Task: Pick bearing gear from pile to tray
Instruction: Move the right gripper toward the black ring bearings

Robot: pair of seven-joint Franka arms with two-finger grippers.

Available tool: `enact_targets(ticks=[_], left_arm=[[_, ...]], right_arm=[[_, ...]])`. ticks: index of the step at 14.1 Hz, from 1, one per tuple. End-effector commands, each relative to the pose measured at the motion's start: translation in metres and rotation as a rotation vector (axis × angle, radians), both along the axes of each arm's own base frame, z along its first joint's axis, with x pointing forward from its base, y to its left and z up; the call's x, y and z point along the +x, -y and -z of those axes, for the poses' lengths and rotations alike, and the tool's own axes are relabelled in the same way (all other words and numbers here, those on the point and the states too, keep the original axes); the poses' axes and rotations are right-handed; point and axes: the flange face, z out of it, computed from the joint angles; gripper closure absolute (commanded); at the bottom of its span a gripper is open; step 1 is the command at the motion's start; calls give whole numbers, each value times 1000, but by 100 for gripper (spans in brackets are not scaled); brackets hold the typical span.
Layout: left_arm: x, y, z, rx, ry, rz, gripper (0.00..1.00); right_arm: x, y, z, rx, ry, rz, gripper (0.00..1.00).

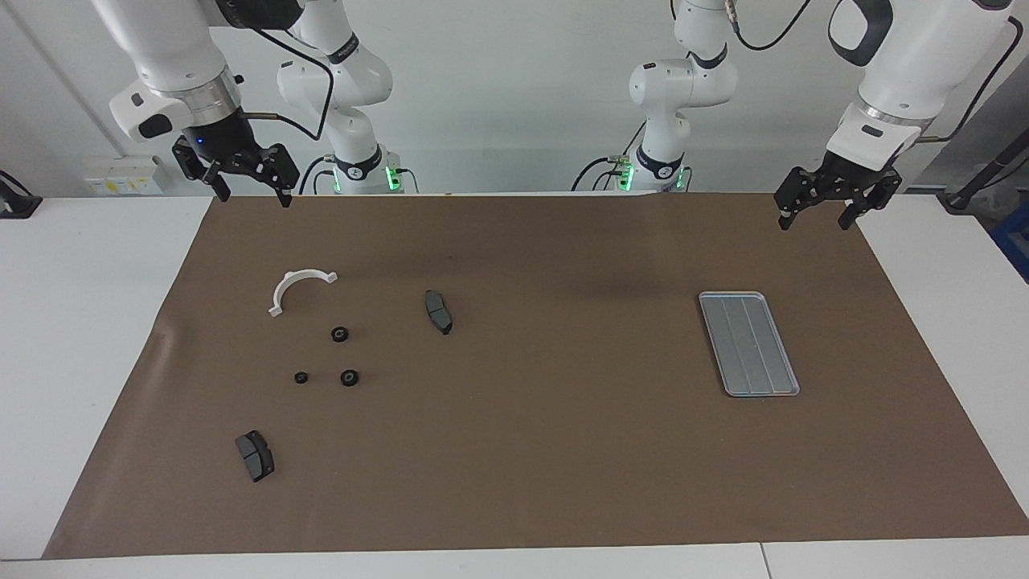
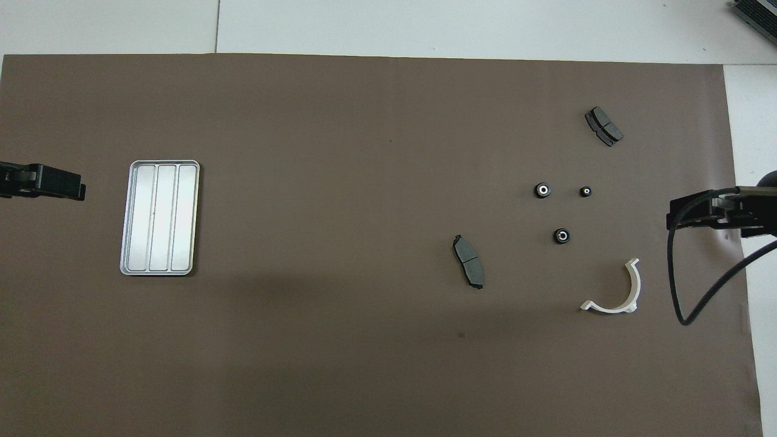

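The surface (image 1: pixel 514 498) is covered by a brown mat, and both arms hang raised at its opposite ends, each waiting. The left gripper (image 1: pixel 813 217) is over the mat's edge at the left arm's end, its fingers spread apart and holding nothing; the right gripper (image 1: pixel 251 193) is over the mat's edge at the right arm's end, likewise released with a clear gap between its fingers. The tray (image 1: pixel 784 388) lies flat toward the left arm's end, with nothing in it, its 3 lengthwise grooves bare. Well apart from it, toward the right arm's end, the loose parts lie scattered. 3 small black round parts sit near one another: one bearing gear (image 1: pixel 340 334) nearest the robots, a second bearing gear (image 1: pixel 350 377) farther out, and a smaller round part (image 1: pixel 301 377) beside the second. A white arc bracket (image 1: pixel 297 288) lies nearer to the robots than these. One dark grey pad (image 1: pixel 438 311) rests between the round parts and the mat's middle, and another dark grey pad (image 1: pixel 255 455) lies farthest from the robots. None of the parts touch each other.
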Motion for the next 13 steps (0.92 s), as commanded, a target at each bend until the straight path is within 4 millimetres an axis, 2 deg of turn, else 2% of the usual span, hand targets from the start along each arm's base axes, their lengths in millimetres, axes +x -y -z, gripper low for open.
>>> enact_targets(ticks=[1,13], left_arm=[[-2,-1,2,-11,-6,1,0],[-2,-1,2,-11,-6,1,0]], right_arm=[[-7,0,-1,1,9,-12,0],[-8,6,7,3,-6,-8,0]])
